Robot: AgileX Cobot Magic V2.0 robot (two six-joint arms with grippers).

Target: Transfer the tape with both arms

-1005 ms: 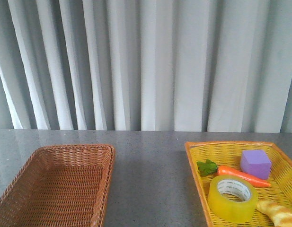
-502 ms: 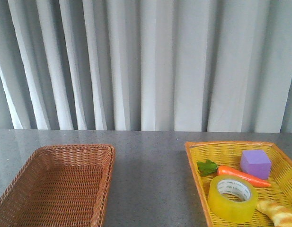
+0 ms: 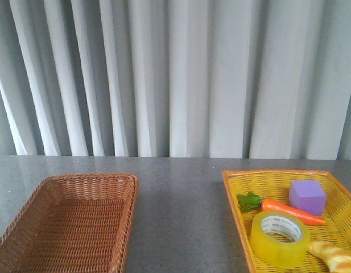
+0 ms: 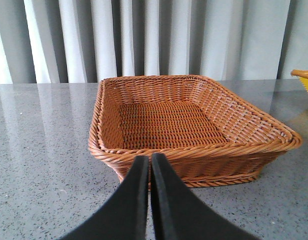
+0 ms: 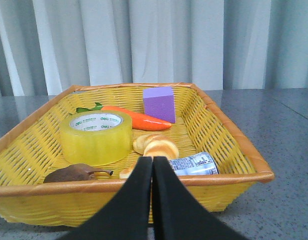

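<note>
From the front camera I see the grey speckled tabletop [image 3: 181, 216] with neither arm in shot, and pale pleated curtains [image 3: 175, 79] behind. The tape [image 3: 279, 239] lies flat, hole upward, inside the yellow basket [image 3: 235, 196] at about 4 o'clock in that view, close to the basket's near-left part. Just beyond the tape, toward 12 o'clock from it, an orange carrot [image 3: 292, 211] with green leaves lies across the basket, and a purple block [image 3: 307, 197] sits past the carrot toward 1 o'clock. A bread-like piece [image 3: 333, 256] lies just beside the tape at its 4 o'clock. The brown wicker basket [image 3: 33, 205] sits at 8 o'clock in the front view, well apart from the yellow one. On my right wrist camera the right claw [image 5: 153, 165] is closed, its two black fingers pressed together on nothing, hovering at the yellow basket's near rim; past it I can see the tape, a small printed can [image 5: 193, 164] lying on its side, the bread pieces and a dark brown pear-like thing [image 5: 69, 175] just in front of the tape. On my left wrist camera the left claw [image 4: 150, 162] is likewise closed and empty, fingers touching, sitting in front of the brown basket's near rim.
</note>
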